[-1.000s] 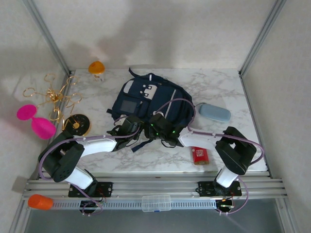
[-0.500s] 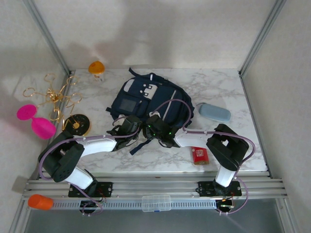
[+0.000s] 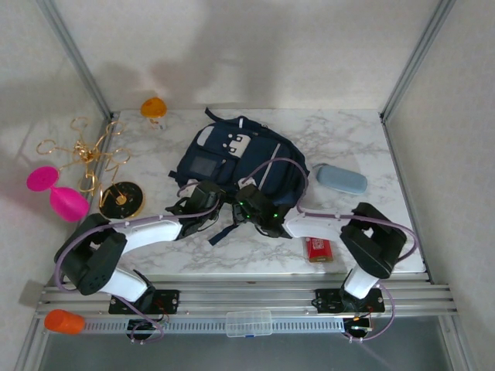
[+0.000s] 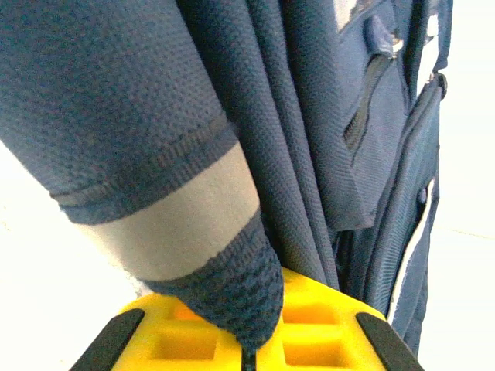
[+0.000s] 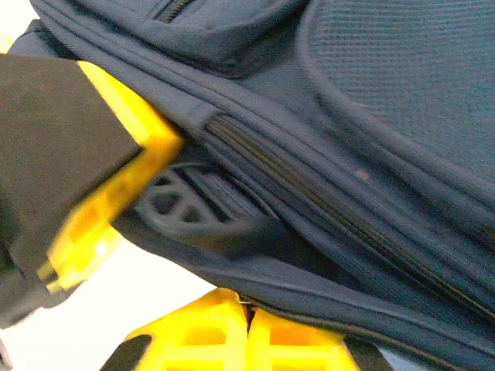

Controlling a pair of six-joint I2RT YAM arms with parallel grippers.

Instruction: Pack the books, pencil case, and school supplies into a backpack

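Backpack point(image 3: 232, 154) lies flat mid-surface point(image 3: 363, 139), front pockets up, handle toward the far side, bottom edge toward my bases.

Left margin: pink double-bulb thing point(image 3: 56, 192) and a gold wire tangle point(image 3: 81, 151) sit off the marble. A black-and-gold disc point(image 3: 121, 199) is at the surface's left edge. An orange capped object point(image 3: 153, 107) stands at the far-left corner, well apart from the pack.

My left hand point(image 3: 203, 202) is at the pack's near-left corner. From the wrist camera, a navy strap point(image 4: 116, 116) with a grey band tapers down to my yellow pads point(image 4: 309, 332). The pads are pressed together, and the strap tip is pinched at the seam between them. Zipped pockets of the pack run up the right of that view.

My right hand point(image 3: 255, 207) is just beside the left, at the pack's near edge. Its wrist camera shows the pads closed on each other, with the pack's bottom hem running into the join, so it pinches fabric. A black plastic buckle point(image 5: 182, 209) sits just above. A yellow-and-black block is at the left of that view; I cannot tell whose it is.

Red box point(image 3: 318, 249) lies flat near the front edge, right of my right hand and apart from the pack.

Pencil case point(image 3: 341, 179) lies just beside the pack's right side, on bare marble.
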